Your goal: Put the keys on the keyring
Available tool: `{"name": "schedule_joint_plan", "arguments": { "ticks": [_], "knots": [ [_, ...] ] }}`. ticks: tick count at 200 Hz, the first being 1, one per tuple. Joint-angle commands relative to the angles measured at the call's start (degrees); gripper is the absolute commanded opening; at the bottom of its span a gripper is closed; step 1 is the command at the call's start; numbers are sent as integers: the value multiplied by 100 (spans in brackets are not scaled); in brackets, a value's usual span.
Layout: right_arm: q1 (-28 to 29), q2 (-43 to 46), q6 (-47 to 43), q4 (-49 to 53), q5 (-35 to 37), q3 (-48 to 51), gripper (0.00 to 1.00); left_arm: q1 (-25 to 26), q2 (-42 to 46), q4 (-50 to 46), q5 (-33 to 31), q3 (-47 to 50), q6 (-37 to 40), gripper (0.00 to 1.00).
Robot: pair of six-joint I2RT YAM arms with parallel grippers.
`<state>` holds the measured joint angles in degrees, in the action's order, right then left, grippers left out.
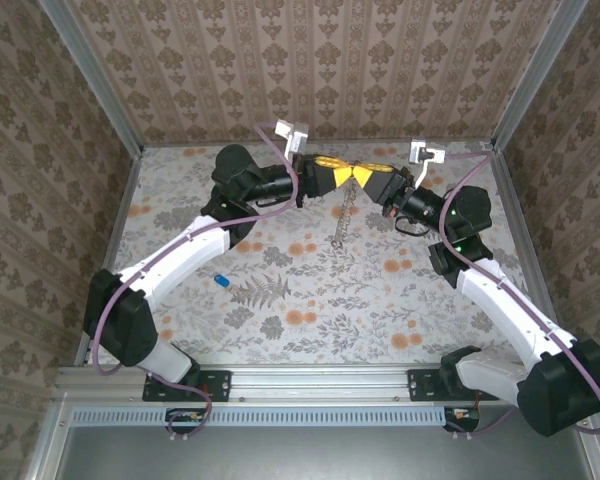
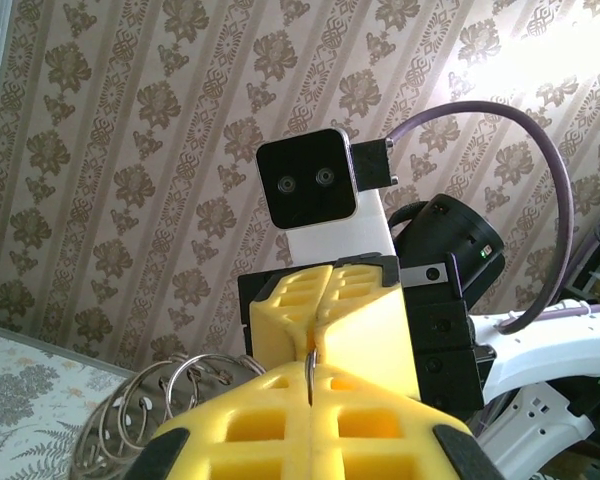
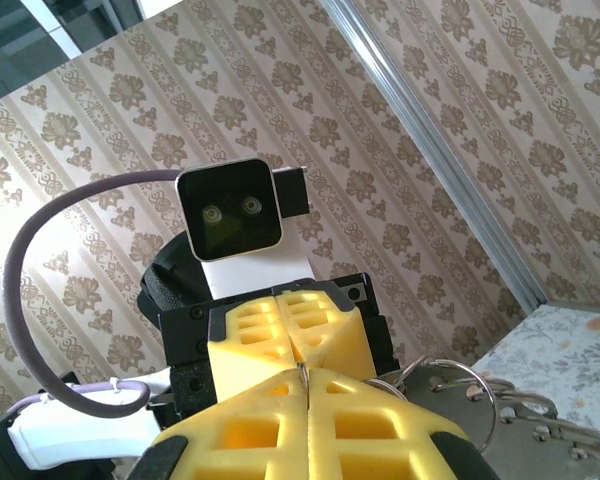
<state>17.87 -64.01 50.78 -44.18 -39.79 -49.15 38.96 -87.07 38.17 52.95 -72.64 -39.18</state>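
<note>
Keyring [image 1: 346,222] hangs clamped in left hand [image 1: 347,174] and right hand [image 1: 369,178]; blue key [image 1: 221,281] well apart.

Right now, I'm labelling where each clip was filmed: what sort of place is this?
Probably a robot test cell dressed to look homely, not a real room: aluminium frame posts edge the wallpapered walls, and a metal mounting rail fronts the floral table.

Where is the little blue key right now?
In the overhead view the blue key lies on the floral table, left of centre, right beside the left arm and its white forearm.
</note>
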Motion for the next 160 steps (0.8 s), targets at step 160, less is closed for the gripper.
{"name": "schedule_joint_plan", "arguments": {
  "ticks": [160],
  "knots": [
    [-821,576,-1543,3775,-1406,-934,51,-565,-49,-5108,1818,-2018,3953,0]
  ]
}}
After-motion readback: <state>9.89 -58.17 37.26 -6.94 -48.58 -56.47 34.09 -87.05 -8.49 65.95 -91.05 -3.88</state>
